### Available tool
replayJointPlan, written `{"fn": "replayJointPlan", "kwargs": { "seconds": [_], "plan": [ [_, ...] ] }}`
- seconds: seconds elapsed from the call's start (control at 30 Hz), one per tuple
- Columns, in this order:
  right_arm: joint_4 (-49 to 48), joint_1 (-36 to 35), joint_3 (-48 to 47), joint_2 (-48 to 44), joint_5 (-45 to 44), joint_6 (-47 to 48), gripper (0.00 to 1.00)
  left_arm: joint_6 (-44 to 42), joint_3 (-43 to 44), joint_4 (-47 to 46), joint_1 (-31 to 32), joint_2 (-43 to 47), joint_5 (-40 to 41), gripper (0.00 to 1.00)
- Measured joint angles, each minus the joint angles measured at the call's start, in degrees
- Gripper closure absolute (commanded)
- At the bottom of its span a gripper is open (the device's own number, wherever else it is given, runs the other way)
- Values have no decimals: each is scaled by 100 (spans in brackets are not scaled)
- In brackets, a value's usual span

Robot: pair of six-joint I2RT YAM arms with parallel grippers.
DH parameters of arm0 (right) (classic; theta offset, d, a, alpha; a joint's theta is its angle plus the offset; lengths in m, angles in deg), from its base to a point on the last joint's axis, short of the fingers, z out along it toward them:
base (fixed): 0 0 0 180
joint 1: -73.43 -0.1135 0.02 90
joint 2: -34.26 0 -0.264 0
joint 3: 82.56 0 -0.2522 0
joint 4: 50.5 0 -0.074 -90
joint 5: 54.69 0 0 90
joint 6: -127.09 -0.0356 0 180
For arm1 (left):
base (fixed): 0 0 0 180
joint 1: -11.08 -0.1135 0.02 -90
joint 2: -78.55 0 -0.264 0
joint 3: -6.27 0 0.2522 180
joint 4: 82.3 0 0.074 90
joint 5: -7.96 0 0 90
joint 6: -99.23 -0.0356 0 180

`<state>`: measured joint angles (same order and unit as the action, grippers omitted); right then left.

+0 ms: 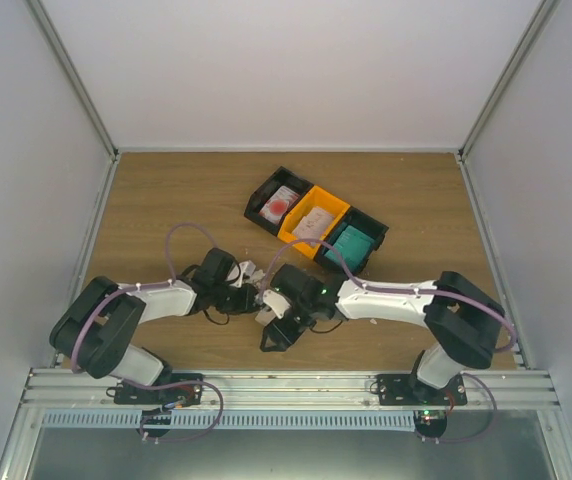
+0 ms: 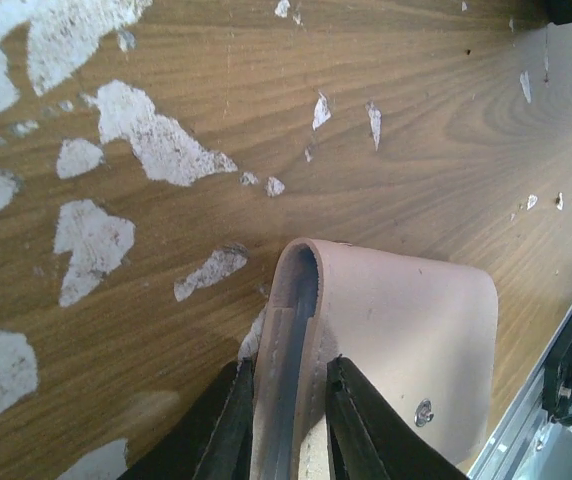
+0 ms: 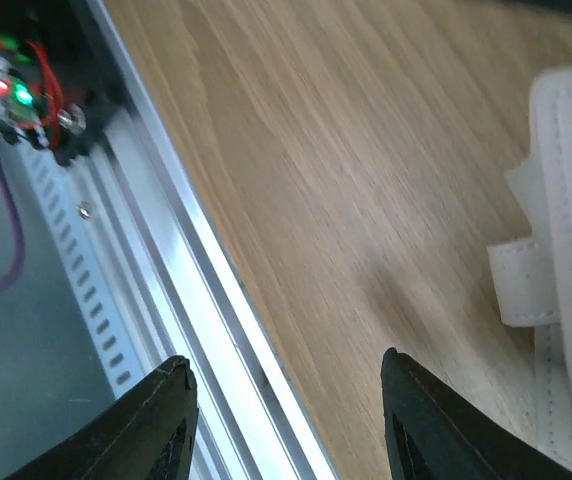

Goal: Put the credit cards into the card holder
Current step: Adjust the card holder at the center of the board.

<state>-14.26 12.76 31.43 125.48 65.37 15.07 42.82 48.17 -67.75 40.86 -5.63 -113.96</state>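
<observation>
My left fingers (image 2: pixel 361 440) are clamped on the card holder (image 2: pixel 406 330), pinching its near edge with one dark finger on each side. It stands on edge above the tabletop (image 1: pixel 166 190) with its rounded fold pointing away from me. I cannot tell whether I grip one leaf or both. A small metal stud (image 2: pixel 423 410) shows on the tan face just beside my finger, and a grey lining shows inside the fold. The wood beneath is marked with worn white patches (image 2: pixel 156 140). My right fingers (image 3: pixel 161 420) stand apart with nothing between them, over bare wood near the aluminium rail (image 3: pixel 196 300) at the front edge. The stitched edge of the card holder and its pale snap tab (image 3: pixel 521 285) sit off to one side of them, not touching. From above, both my wrists meet at the middle of the tabletop, with the holder between them. The credit cards lie well apart from it in a slanted row of three bins further back. The white card with a red mark (image 1: pixel 282 204) is in the left black bin (image 1: pixel 261 200). The pale card (image 1: pixel 312 222) is in the orange bin (image 1: pixel 336 205). The teal card (image 1: pixel 351 242) is in the right black bin (image 1: pixel 376 228).
</observation>
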Motion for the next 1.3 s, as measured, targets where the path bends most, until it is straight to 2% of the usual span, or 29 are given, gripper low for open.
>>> {"fn": "replayJointPlan", "kwargs": {
  "seconds": [0.17,0.33,0.47,0.57,0.73,0.97,1.3],
  "plan": [
    [140,20,136,249,-111,-131,51,4,-74,-20,7,68,-24,74],
    [378,439,162,297,-479,-210,51,22,-72,-17,7,81,-35,71],
    [476,787,164,319,-789,-214,63,37,-59,11,11,111,-31,67],
    [520,1012,140,398,-1012,-251,65,39,4,111,11,133,35,63],
    [531,1325,2,514,-1220,-280,65,22,221,271,11,179,254,54],
    [459,1563,-155,599,-1744,66,60,-136,752,389,11,87,540,49],
    [227,1399,-155,603,-2162,1237,52,-396,1008,439,11,-595,450,53]
  ]
}}
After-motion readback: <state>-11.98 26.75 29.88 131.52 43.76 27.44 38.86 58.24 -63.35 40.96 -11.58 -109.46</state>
